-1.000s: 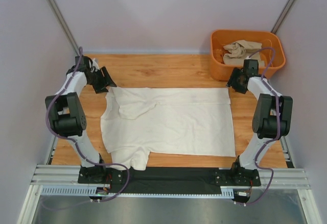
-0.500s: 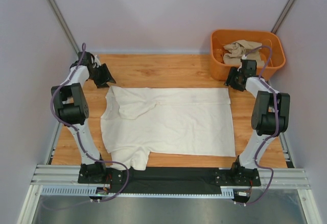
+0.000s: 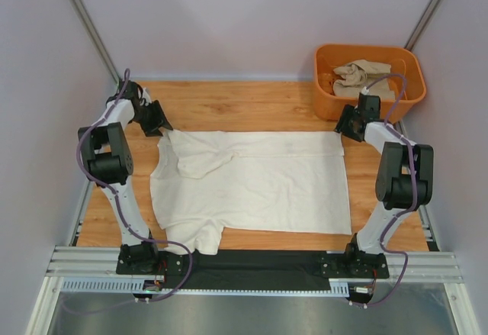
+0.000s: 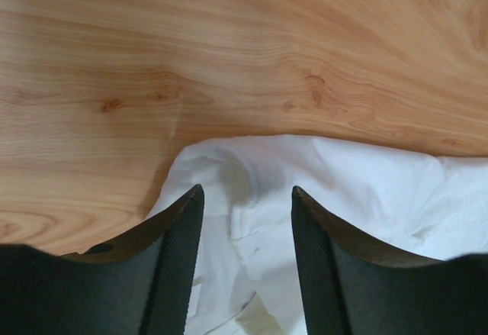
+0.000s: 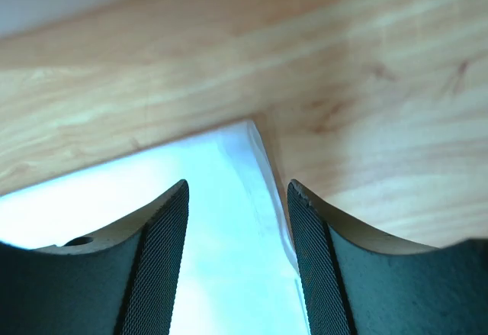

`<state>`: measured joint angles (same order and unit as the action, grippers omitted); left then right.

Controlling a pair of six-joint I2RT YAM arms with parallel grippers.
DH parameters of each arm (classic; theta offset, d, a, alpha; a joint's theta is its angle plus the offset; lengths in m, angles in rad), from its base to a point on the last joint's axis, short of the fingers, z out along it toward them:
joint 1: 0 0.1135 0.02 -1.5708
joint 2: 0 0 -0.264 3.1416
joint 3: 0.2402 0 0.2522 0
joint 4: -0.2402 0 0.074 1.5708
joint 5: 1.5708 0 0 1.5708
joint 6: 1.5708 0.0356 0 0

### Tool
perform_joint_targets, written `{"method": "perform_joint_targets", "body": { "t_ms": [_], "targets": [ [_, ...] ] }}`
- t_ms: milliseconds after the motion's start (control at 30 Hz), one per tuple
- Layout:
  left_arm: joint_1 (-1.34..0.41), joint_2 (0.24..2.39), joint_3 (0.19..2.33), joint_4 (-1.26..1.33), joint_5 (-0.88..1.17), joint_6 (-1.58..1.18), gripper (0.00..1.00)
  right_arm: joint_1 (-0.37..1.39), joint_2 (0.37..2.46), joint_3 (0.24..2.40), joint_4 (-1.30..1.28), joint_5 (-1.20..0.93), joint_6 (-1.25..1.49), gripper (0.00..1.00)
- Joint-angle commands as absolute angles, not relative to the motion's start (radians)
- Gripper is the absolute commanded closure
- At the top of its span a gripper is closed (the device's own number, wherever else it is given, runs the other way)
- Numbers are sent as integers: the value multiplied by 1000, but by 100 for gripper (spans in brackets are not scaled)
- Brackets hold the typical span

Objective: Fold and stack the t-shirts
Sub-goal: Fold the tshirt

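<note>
While the cream-white t-shirt (image 3: 259,182) lies spread on the worktop (image 3: 229,102), left fingers (image 4: 187,213): parted and released, nothing pinched. A rounded, rumpled edge of the shirt sits right between and under the tips, with bare wood just beyond them.
Cream-white t-shirt: flat for the most part and stretching from one pair of fingers to the other. At the left fingers' end, one sleeve looks turned in over the body. The near sleeve lies well away from both pairs of fingers, at the front edge.
Right fingers (image 5: 171,213): parted too, gripping nothing. The shirt's far hem corner pokes up between the tips, its side edge close to the right-hand finger, with wood beyond.
Orange tub (image 3: 324,102): just past the right fingers, off the far right corner.
Sandy beige t-shirt (image 3: 362,75): bunched inside the tub and untouched, a little beyond the right fingers and well apart from the left ones.
Fold on the cream shirt: I'd say barely begun, laid out but with no real fold across the body.
Fingers' business now: by my read they are lining up on the two far corners, ready to pinch.
Left to do: nearly everything. That means every fold on the cream shirt, the beige one out of the tub and folded, and then the stack.
</note>
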<state>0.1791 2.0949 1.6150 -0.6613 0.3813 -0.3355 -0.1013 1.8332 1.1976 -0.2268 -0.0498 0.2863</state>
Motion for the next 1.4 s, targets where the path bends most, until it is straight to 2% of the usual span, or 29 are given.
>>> {"method": "perform_joint_targets", "body": {
  "t_ms": [0,100,300,467,533,700,900,1100,1133,1167,1233,1267,1300,1333,1367],
  "targets": [
    [181,2129,1643,-647,368,-348,46,-101,1769,1129,-166,-21,370,43],
    [181,2151,1664,-652,371,-356,51,-101,1781,1129,-178,-26,371,44],
    [180,2174,1695,-673,365,-353,73,-101,1812,1175,-193,-51,382,46],
    [181,2157,1684,-670,353,-359,85,-101,1848,1207,-267,-2,468,48],
    [183,2152,1681,-667,345,-364,92,-101,1844,1184,-250,-2,503,50],
    [189,2164,1697,-655,341,-371,100,-101,1868,1158,-226,-5,593,61],
    [195,2194,1735,-667,322,-370,100,-104,1904,1170,-259,-2,741,73],
    [206,2246,1801,-703,295,-357,100,-103,1953,1204,-296,-9,813,71],
    [210,2247,1810,-721,295,-354,98,-103,1957,1222,-323,-8,808,71],
    [210,2249,1819,-735,296,-353,76,-103,1960,1232,-336,-3,802,69],
    [209,2209,1809,-746,302,-354,60,-103,1953,1247,-360,-2,784,66],
    [209,2183,1792,-739,296,-363,48,-103,1936,1259,-392,-2,769,63],
    [209,2116,1745,-735,287,-371,42,-103,1924,1265,-412,-2,759,61],
    [209,2080,1721,-732,281,-383,30,-104,1913,1273,-466,-2,747,59],
    [209,2045,1700,-738,272,-387,3,-103,1884,1284,-497,-2,729,54]
  ]
}}
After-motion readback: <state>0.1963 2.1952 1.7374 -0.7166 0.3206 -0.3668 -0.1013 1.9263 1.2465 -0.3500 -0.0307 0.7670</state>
